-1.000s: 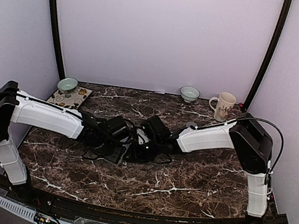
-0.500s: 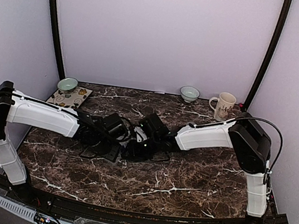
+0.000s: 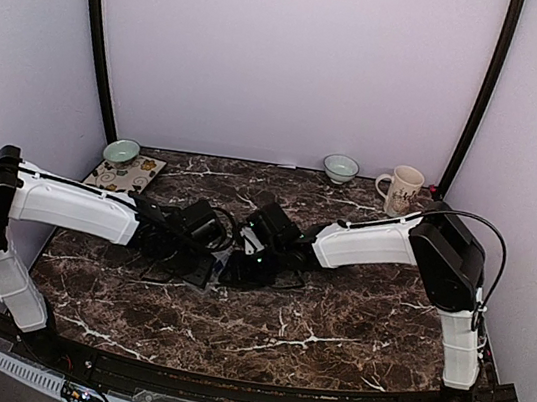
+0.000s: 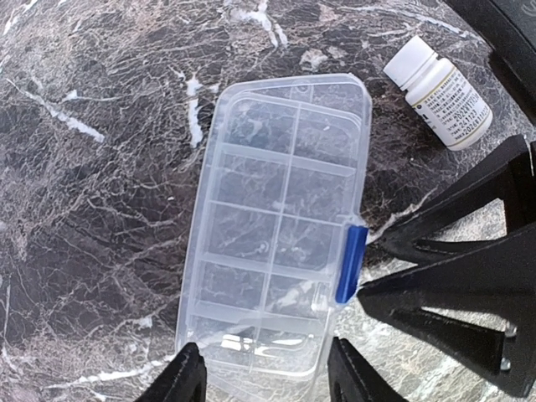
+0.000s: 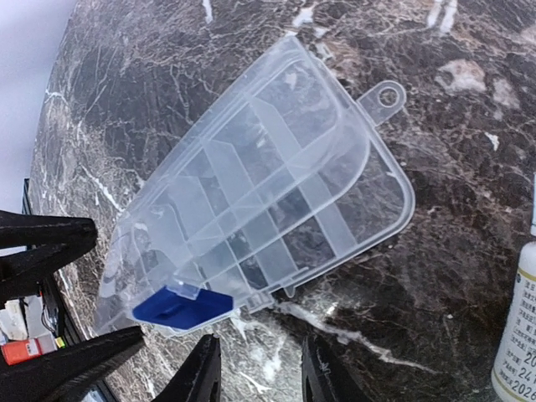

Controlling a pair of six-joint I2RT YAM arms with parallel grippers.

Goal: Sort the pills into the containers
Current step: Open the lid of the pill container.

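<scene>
The containers are one clear organizer box (image 4: 276,226) with a blue latch (image 4: 352,264), lying flat on the marble. My left gripper (image 4: 268,373) is closing on the box's near end, a finger at each long side. In the right wrist view the box (image 5: 268,193) has its lid tilted up at the latch (image 5: 180,307). My right gripper (image 5: 260,377) is open a little with nothing between its fingers, its tips just short of the latch. A white pill bottle (image 4: 440,92) lies capped beside the box. No loose pills show. From above, both grippers hide the box.
At the back left a small bowl (image 3: 121,151) stands by a patterned tile (image 3: 126,173). Another bowl (image 3: 340,167) and a mug (image 3: 401,191) are at the back right. Both arms meet mid-table, fingers close together around the box.
Both wrists have drifted slightly left and toward the back of the table. The left fingers have narrowed onto the box, and the right fingers have parted a little.
</scene>
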